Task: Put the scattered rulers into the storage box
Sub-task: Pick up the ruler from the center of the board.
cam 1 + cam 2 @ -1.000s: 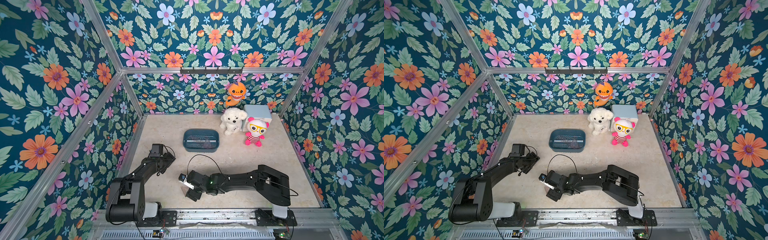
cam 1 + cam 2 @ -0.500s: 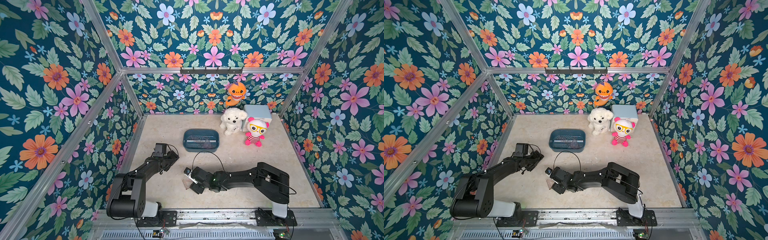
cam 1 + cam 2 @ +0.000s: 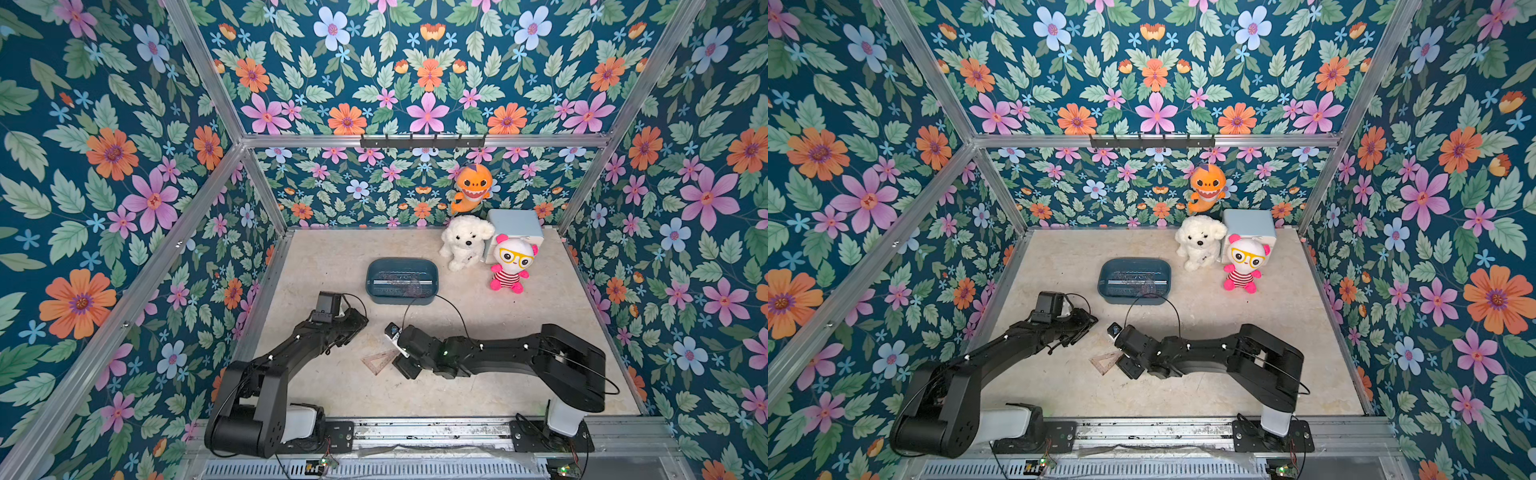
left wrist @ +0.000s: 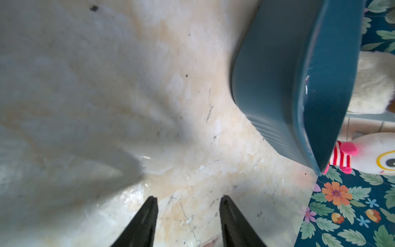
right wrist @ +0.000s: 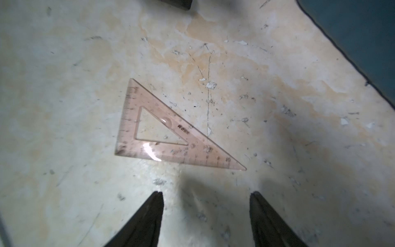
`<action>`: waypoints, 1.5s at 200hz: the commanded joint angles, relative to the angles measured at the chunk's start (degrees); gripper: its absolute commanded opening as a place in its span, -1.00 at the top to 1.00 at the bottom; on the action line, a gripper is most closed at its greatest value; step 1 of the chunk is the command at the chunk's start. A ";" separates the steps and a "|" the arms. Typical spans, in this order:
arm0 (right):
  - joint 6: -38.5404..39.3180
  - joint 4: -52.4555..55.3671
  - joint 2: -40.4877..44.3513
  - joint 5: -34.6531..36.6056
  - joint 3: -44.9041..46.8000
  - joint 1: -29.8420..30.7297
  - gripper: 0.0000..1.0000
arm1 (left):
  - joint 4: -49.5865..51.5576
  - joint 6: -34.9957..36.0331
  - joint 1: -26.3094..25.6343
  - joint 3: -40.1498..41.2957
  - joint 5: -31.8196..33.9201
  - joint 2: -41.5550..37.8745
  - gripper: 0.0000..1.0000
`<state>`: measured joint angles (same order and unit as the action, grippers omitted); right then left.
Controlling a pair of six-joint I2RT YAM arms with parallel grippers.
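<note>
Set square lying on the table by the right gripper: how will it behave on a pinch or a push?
The set square lies flat on the table, thin with no raised edge, so a top pinch probably can't get under it. Glossy plastic with glare: likely slides when pushed. Looks light and fairly stiff.

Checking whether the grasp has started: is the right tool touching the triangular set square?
Apart. The right wrist view shows bare table between the right tool and the set square.

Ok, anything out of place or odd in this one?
One set square lies flat on the table, outside the storage box that holds the other rulers. The table surface is scuffed and chipped; nothing else stands out.
</note>
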<state>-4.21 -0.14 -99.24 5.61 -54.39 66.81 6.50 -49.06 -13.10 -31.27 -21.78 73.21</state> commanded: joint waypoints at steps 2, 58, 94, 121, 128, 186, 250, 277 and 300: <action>-5.57 -4.15 3.57 -4.22 2.46 -2.39 -0.23 | 6.94 0.18 -3.51 0.95 1.39 -3.82 0.09; -10.54 -11.97 8.01 -13.28 6.93 -10.00 -0.03 | 10.92 -5.66 -11.16 5.63 4.04 -8.15 0.38; -10.40 -12.24 7.40 -14.12 6.76 -10.67 -0.01 | 13.86 -6.40 -12.01 5.65 4.82 -10.02 0.38; -10.44 -12.26 7.33 -14.57 6.78 -11.00 -0.01 | 16.29 -6.14 -12.35 5.85 5.17 -10.76 0.40; -10.41 -12.32 7.31 -14.66 6.72 -11.09 -0.01 | 16.65 -6.14 -12.39 5.95 5.09 -11.05 0.39; -11.01 -12.31 6.85 -15.59 6.25 -11.30 -0.01 | 14.69 -5.53 -12.44 7.44 4.47 -9.25 0.38; -14.36 -12.72 6.57 -18.79 7.06 -11.74 -0.02 | 12.23 -5.64 -12.39 9.20 4.57 -8.44 0.38; -19.00 -15.92 6.68 -24.10 8.70 -13.91 -0.03 | 12.38 -4.93 -12.46 8.34 4.50 -8.74 0.39; -20.08 -16.91 6.72 -25.09 9.42 -14.25 -0.03 | 12.82 -3.41 -12.39 5.68 4.66 -10.32 0.36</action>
<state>-21.61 -13.96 -92.64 -16.10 -45.41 52.58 17.69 -54.72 -25.56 -23.77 -18.02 64.01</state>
